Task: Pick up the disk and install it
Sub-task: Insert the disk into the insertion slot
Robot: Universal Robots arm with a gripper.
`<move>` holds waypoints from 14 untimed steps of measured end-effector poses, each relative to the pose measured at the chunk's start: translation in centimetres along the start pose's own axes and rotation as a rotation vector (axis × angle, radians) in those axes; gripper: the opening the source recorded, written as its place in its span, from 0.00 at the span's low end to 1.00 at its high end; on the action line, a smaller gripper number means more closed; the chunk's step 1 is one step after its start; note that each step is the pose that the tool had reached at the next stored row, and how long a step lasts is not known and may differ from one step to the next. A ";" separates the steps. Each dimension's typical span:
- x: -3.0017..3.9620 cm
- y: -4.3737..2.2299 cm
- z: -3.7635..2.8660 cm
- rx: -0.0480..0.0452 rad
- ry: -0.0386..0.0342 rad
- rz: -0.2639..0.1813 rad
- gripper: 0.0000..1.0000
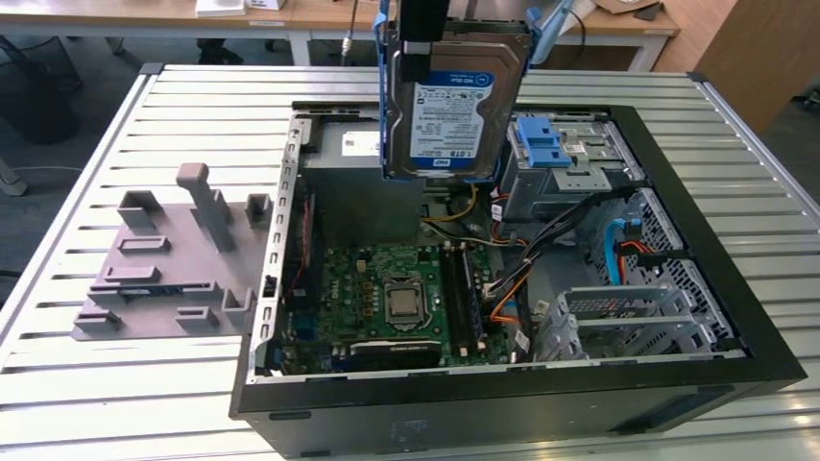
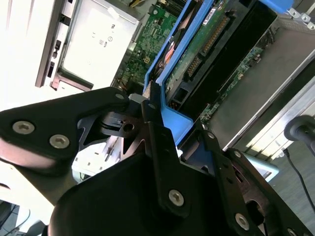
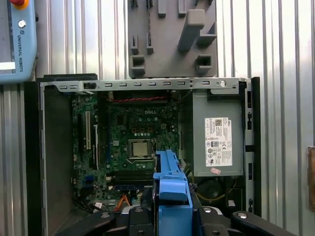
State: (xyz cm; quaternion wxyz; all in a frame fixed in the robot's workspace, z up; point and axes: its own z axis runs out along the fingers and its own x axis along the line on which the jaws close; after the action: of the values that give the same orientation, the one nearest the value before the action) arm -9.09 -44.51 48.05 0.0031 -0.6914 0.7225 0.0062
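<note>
I have the disk clear of the surface, hanging upright above the open computer case. It is next to the power-supply box and beside the drive cage. The end effector is pinching it by its blue bracket. I judge the pick done and the carry to the bay in hand. From here I can't quite tell how it lines up with the cage. Seating it, I think, calls for squaring the bracket to the cage and lowering gently, clear of the cables.
</note>
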 end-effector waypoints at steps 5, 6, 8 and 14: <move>1.18 -0.05 -0.02 0.0000 0.0000 0.000 0.36; 1.46 -0.06 -0.02 0.0000 -0.0001 0.000 0.36; 2.07 -0.09 -0.02 0.0001 -0.0001 0.000 0.36; 3.75 -0.18 -0.05 0.0000 0.0000 0.000 0.36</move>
State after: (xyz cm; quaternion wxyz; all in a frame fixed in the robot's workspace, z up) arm -9.08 -48.27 48.04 0.0031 -0.6914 0.7224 0.0062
